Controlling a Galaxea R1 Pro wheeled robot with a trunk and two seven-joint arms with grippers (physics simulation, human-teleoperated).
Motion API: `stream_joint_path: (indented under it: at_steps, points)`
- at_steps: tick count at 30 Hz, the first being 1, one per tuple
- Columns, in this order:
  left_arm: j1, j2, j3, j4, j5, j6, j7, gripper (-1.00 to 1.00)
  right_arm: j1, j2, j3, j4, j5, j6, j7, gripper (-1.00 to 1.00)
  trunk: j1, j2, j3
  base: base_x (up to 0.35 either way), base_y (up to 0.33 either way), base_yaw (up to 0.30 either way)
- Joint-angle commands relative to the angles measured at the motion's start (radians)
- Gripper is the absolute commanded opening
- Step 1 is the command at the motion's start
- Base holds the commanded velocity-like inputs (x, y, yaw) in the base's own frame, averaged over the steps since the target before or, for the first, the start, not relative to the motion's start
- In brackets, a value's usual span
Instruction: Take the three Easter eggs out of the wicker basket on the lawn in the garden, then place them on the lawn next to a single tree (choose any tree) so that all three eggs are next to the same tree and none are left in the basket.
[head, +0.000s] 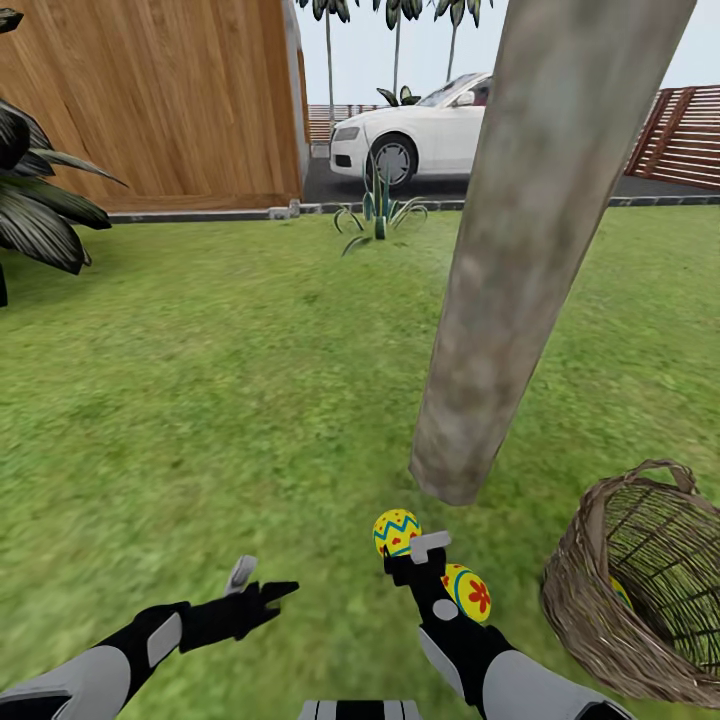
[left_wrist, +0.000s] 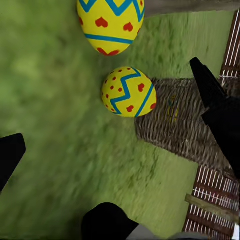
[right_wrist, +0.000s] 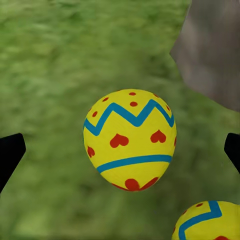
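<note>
The right tool (head: 420, 560) hangs with jaws spread wide and empty over a heart-marked Easter egg (right_wrist: 130, 140) on the lawn (head: 220, 400). A second egg (head: 470, 592) with a flower lies just beside it, both near the foot of the tree trunk (head: 520, 250). The left tool (head: 262, 590) is likewise spread and empty. Something yellow shows through the weave of the wicker basket (head: 590, 610), probably the third egg. It looks light, hard and smooth, likely to roll; pinch across its middle.
</note>
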Motion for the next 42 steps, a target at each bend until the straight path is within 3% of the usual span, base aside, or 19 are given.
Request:
stream_joint_path:
  at_steps: [1, 9, 14, 19, 29, 42]
  points:
    - [0.0, 0.001, 0.004, 0.0, 0.003, 0.018, -0.001, 1.0, -0.001, 0.0, 0.009, 0.001, -0.009, -0.004, -0.005, 1.0, 0.0, 0.0, -0.001, 0.0, 0.0, 0.0]
    - [0.0, 0.015, 0.005, 0.001, 0.019, 0.052, 0.014, 1.0, -0.001, 0.0, 0.009, 0.001, -0.009, -0.004, -0.005, 1.0, 0.0, 0.0, -0.001, 0.0, 0.0, 0.0]
    - [0.0, 0.019, 0.016, 0.001, 0.022, 0.053, 0.034, 1.0, -0.001, 0.0, 0.009, 0.001, -0.009, -0.004, -0.005, 1.0, -0.002, 0.001, 0.019, 0.0, 0.0, 0.0]
    - [0.0, 0.017, 0.024, 0.0, 0.03, 0.042, 0.105, 1.0, -0.001, 0.0, 0.008, 0.001, -0.009, -0.004, -0.005, 1.0, -0.005, 0.002, 0.038, 0.0, 0.0, 0.0]
    - [0.0, 0.012, 0.027, 0.0, 0.034, 0.006, 0.157, 1.0, -0.001, 0.0, 0.007, 0.001, -0.009, -0.004, -0.005, 1.0, -0.009, 0.004, 0.077, 0.002, -0.001, 0.0]
    - [0.0, 0.008, 0.028, 0.0, 0.037, 0.004, 0.15, 1.0, -0.001, 0.001, 0.007, 0.007, -0.009, -0.004, -0.005, 1.0, -0.015, 0.007, 0.127, 0.133, -0.18, 0.0]
